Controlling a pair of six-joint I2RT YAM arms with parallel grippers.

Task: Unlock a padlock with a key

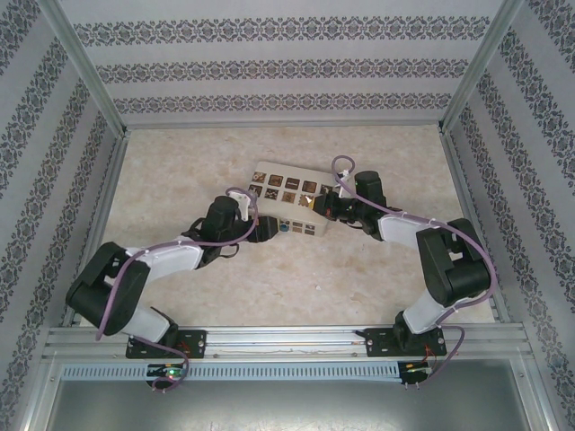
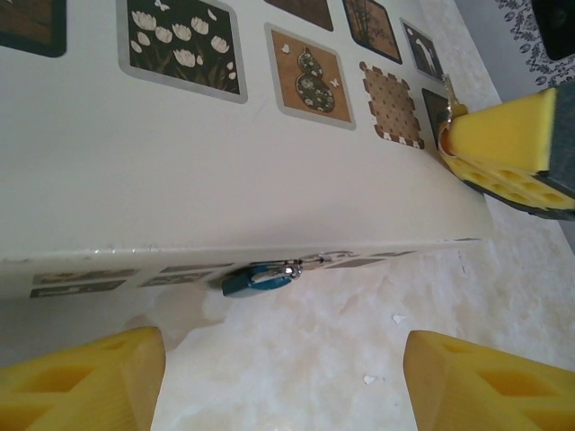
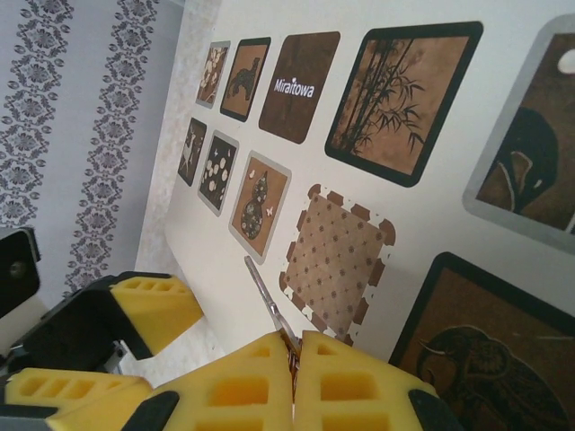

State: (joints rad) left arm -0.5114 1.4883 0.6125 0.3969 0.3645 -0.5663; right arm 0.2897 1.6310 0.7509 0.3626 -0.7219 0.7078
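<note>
Pinching a key (image 3: 263, 292), the right claw (image 3: 294, 377) hovers over the "Miraitowa" box (image 3: 422, 220).

Teal padlock (image 2: 259, 277) sideways, touching box (image 2: 225, 180) front; thin silver key (image 3: 266, 307) tilted.

One padlock (image 2: 260, 277), one key (image 3: 267, 303) — one box (image 2: 225, 171)

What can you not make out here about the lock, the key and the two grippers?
- Left wrist view: the small teal-blue padlock lies side-on against the beige tiled box. Its keyhole cannot be seen.
- Right wrist view: the head of the thin silver key is buried in the shut right gripper.
- Top view: the padlock is too small to read.
</note>
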